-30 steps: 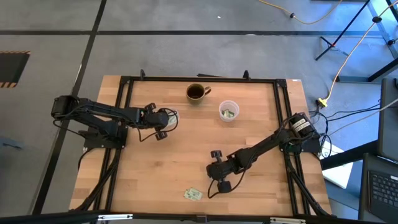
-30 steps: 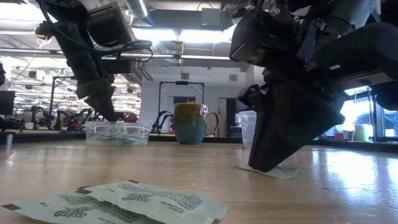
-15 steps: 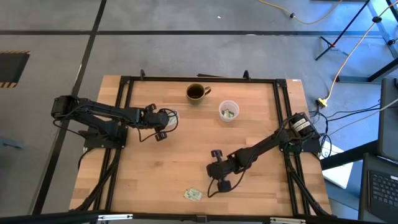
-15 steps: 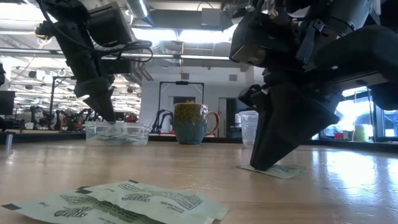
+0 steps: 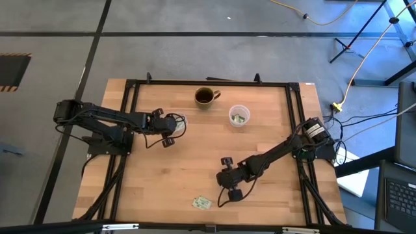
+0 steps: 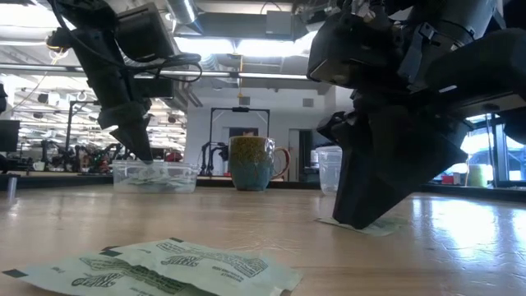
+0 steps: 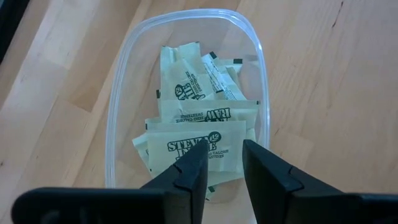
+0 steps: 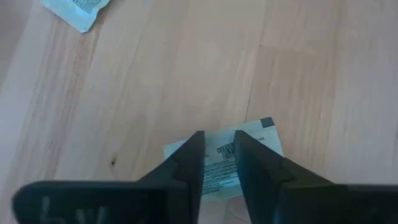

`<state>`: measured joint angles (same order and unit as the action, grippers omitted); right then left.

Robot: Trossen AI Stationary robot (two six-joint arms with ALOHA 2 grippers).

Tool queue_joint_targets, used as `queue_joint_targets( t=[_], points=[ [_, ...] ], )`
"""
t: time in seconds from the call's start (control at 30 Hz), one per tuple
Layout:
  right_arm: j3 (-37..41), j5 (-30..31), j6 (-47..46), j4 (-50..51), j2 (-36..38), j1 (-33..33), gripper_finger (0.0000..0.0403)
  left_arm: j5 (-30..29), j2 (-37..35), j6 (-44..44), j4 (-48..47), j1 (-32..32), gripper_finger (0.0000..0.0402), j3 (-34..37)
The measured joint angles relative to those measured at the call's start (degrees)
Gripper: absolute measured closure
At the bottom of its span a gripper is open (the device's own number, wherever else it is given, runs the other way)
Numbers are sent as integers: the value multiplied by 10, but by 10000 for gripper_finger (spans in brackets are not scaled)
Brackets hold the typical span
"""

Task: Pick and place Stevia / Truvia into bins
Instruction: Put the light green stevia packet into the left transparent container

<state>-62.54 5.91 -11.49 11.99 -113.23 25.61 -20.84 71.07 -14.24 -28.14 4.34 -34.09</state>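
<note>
The right gripper is down on the desk, its fingers a narrow gap apart over a sachet lying flat, not lifted. The left gripper hangs over the tub of sachets, fingers slightly apart and holding nothing. Two more sachets lie near the front edge; the cup holds some

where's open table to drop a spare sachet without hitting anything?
Free: the wood between the left hand at the tub and the right hand, and the strip right of the cup. Crowded: the far edge with mug and cup, and the near edge, where loose sachets lie by the right hand.
</note>
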Motion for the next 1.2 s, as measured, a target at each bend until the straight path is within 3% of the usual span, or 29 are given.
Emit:
queue_joint_targets(
  t=[0.2, 0.63, 1.2],
  points=[
    [-3, 4, 0, 1, -15, 0, 302, 0, 0, 0, -2, 0, 309, 0],
    [-3, 10, -3, -11, -16, -1, 397, 0, 0, 0, -3, 0, 309, 0],
    [5, -5, 3, -27, 52, 0, 402, 34, -1, 46, 18, -49, 313, -55]
  ],
)
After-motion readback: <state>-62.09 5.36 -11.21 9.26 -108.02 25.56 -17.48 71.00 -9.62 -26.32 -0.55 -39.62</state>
